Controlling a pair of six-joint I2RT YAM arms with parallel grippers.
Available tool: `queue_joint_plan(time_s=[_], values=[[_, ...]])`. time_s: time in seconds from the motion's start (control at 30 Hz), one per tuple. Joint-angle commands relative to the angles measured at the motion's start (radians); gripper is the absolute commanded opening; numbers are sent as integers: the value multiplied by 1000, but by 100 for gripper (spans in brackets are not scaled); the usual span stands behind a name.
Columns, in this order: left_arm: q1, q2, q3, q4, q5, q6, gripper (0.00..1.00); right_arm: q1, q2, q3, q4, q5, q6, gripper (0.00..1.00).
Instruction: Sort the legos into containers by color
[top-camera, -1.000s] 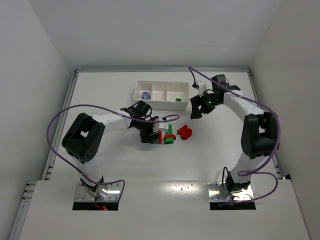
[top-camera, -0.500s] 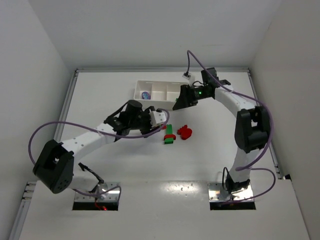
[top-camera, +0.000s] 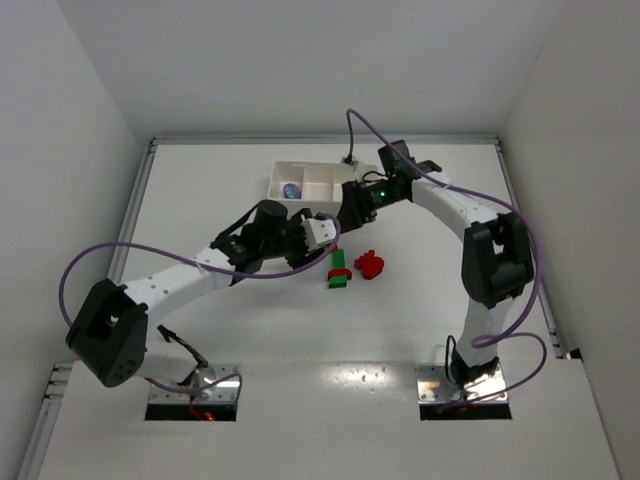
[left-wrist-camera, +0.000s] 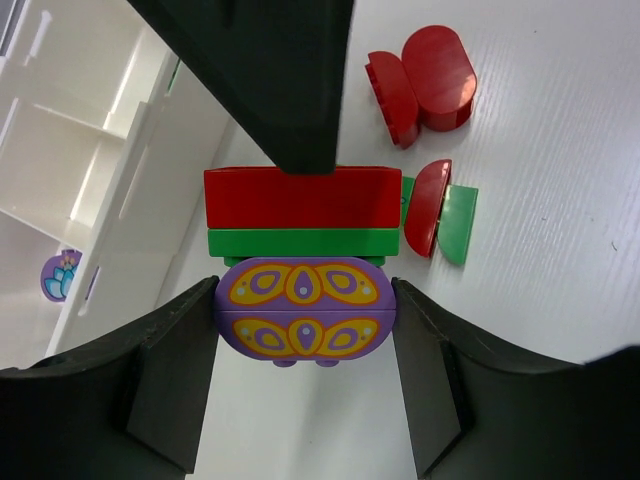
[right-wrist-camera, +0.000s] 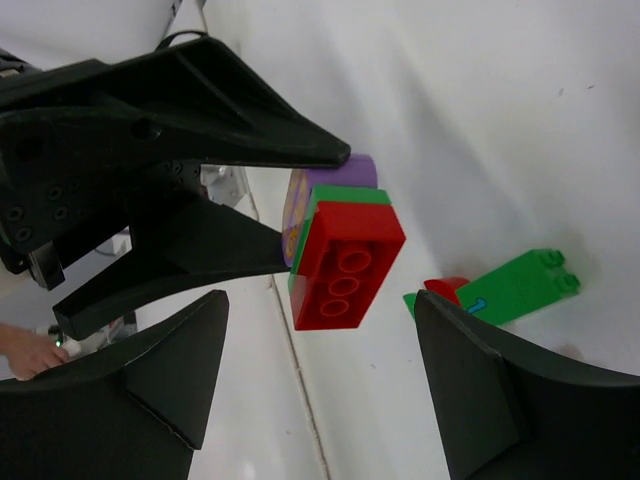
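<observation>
**Risk: the stack splits wrongly or slips free**

The three-lego stack (left-wrist-camera: 300, 242) hangs above mid-table, just on the near side of the tray (top-camera: 283, 170) by the far edge. The left gripper (left-wrist-camera: 305, 300) pinches only the purple brick (left-wrist-camera: 300, 335). The right gripper (right-wrist-camera: 320, 300) stands wide open, flanking the red brick (right-wrist-camera: 345, 265). A crooked pull could drag the green brick (left-wrist-camera: 300, 242) along, or wrench the stack loose.

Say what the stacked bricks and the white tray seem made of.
The stacked bricks look like hard moulded plastic: smooth, slightly glossy faces, crisp edges, round studs, and a printed pattern on the purple one. The white tray is probably thin plastic, with smooth semi-gloss walls and dividers.
</observation>
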Motion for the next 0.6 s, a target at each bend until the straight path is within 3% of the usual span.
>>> queue_joint_plan(time_s=[0.0, 0.43, 0.5, 0.57], values=[[-20, -5, 36, 65, -3, -15, 0, 28, 11, 9, -38, -49, -66, 76], [-29, 6, 45, 94, -3, -4, 0, 79, 51, 36, -30, -29, -57, 76], [-29, 6, 45, 94, -3, -13, 0, 79, 60, 36, -30, -29, -57, 70], [-40, -3, 45, 94, -3, -13, 0, 79, 70, 45, -21, -29, -57, 55]])
